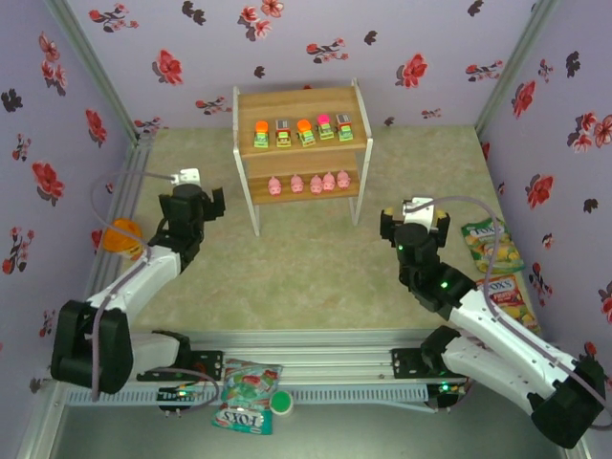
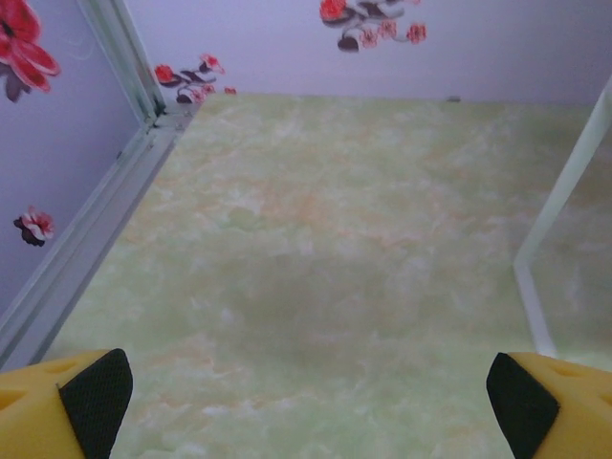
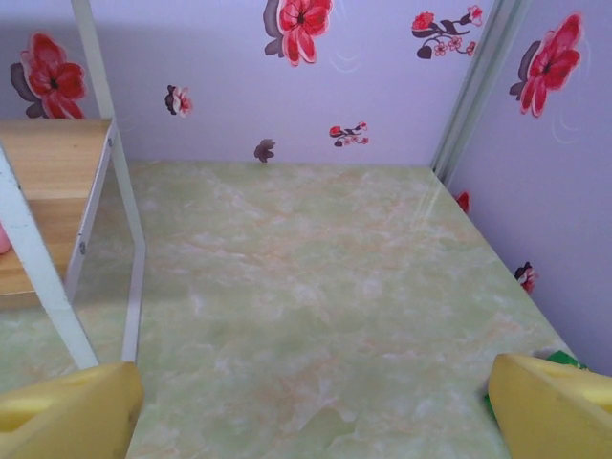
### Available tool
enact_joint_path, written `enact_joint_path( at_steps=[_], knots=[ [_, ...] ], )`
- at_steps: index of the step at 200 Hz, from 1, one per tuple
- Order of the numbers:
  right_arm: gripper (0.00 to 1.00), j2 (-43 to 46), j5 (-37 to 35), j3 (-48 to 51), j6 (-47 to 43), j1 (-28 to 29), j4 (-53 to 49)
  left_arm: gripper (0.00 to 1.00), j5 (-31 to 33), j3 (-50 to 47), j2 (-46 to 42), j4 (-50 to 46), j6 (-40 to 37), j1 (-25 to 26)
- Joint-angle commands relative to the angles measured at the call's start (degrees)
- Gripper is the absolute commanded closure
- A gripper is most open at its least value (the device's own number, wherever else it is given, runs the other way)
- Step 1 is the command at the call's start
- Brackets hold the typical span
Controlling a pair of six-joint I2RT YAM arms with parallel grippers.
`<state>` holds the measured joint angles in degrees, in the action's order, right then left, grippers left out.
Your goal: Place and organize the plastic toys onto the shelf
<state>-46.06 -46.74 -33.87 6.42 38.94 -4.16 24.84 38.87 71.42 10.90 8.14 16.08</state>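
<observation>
Shelf (image 1: 301,103) standing upright at far middle, close to back wall (image 1: 382,24); two light wooden boards sitting on thin white frame. Five cars (image 1: 305,131) lining up in row on top board, greenish bodies, tops running orange, grey, orange, pink, grey from left. Five pink pigs (image 1: 316,182) standing side by side in row on lower board, beneath cars.

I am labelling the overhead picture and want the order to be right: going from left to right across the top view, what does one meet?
orange-lidded jar → left gripper → shelf → right gripper → candy bags by the right wall
</observation>
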Motion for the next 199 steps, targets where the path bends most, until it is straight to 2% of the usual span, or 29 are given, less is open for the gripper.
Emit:
enact_joint_path(
  at_steps=[1, 68, 113, 149, 199],
  knots=[
    [0.06, -1.79, -0.31, 0.54, -3.71, -1.27, 4.1, 0.0, 0.05, -2.65, 3.08, 9.44, -4.84, -1.95],
    [0.06, -6.23, 3.91, 3.43, -6.82, -5.27, 9.64, 0.0, -0.54, -7.01, 6.01, 19.0, -9.37, -4.8],
    [0.06, -6.84, 5.45, 5.77, -6.68, -8.85, 11.7, 0.0, -0.93, -8.67, 4.16, 16.99, -8.21, -6.06],
    [0.06, -8.15, 5.61, 7.9, -6.77, -10.46, 14.84, 0.0, -0.15, -8.1, 9.01, 17.83, -8.38, -6.56],
    [0.06, -7.58, 6.09, 11.9, -7.28, -11.75, 21.64, 0.0, 1.25, -8.46, 10.25, 19.67, -8.67, -6.5]
  ],
)
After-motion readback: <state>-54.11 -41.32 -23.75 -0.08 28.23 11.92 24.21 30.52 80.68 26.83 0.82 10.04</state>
